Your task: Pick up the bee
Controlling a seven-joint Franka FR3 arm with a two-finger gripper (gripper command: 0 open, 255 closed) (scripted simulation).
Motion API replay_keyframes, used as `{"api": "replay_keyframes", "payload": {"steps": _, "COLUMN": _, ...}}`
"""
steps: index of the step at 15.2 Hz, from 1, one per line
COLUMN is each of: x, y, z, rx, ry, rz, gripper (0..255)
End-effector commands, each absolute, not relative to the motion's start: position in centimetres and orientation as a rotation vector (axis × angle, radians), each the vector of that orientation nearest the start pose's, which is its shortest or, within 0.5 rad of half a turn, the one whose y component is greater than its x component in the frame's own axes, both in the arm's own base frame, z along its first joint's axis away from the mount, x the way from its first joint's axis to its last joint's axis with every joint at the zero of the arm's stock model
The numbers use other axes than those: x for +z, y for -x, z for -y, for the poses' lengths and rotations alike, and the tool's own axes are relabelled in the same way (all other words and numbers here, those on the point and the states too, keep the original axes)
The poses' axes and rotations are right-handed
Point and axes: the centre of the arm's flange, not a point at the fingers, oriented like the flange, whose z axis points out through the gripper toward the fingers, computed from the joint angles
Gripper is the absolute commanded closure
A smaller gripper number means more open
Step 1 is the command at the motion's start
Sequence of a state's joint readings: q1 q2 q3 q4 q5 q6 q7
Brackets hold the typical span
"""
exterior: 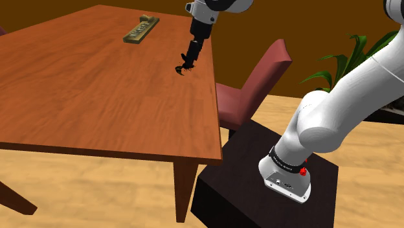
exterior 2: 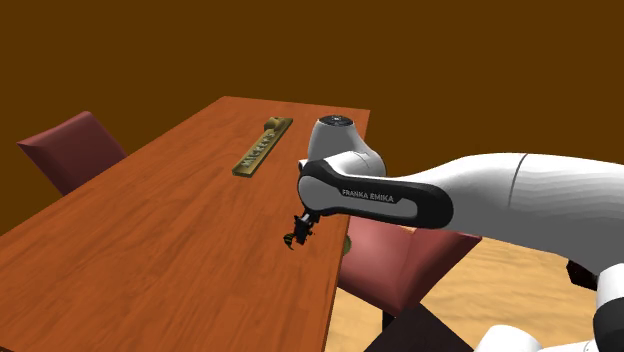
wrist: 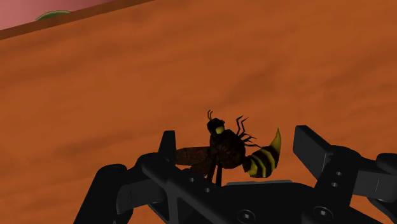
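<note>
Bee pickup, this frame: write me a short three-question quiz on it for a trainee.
1. True or false: the gripper is shut on the bee.
2. What else lies on the table? A) a long olive-brown slab B) a mug C) a book
3. Fill in: the chair beside the table is dark ___.
Key: 1 false, the fingers stand apart on either side of the bee; 2 A; 3 red.
</note>
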State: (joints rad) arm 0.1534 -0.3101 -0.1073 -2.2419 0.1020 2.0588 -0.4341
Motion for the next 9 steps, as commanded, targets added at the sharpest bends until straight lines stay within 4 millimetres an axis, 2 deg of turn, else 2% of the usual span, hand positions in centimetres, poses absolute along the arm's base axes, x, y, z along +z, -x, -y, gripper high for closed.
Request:
{"api": "replay_keyframes", "payload": {"steps": 1, "x": 49.5, "y": -47.2, "z": -2.4, "rx": -0.224, "ry": 2.959, "rz": 0.666, "gripper": 0}}
{"api": "replay_keyframes", "payload": {"steps": 5, "x": 48.1, "y": -47.2, "z": -2.4, "rx": -0.224, "ry": 2.959, "rz": 0.666, "gripper": 0}}
{"api": "replay_keyframes", "payload": {"steps": 6, "x": 48.2, "y": -47.3, "z": -2.4, "rx": -0.224, "ry": 2.959, "rz": 0.666, "gripper": 255}}
{"api": "replay_keyframes", "payload": {"steps": 9, "x": 48.1, "y": -47.3, "z": -2.4, "rx": -0.224, "ry": 2.959, "rz": 0.666, "gripper": 255}}
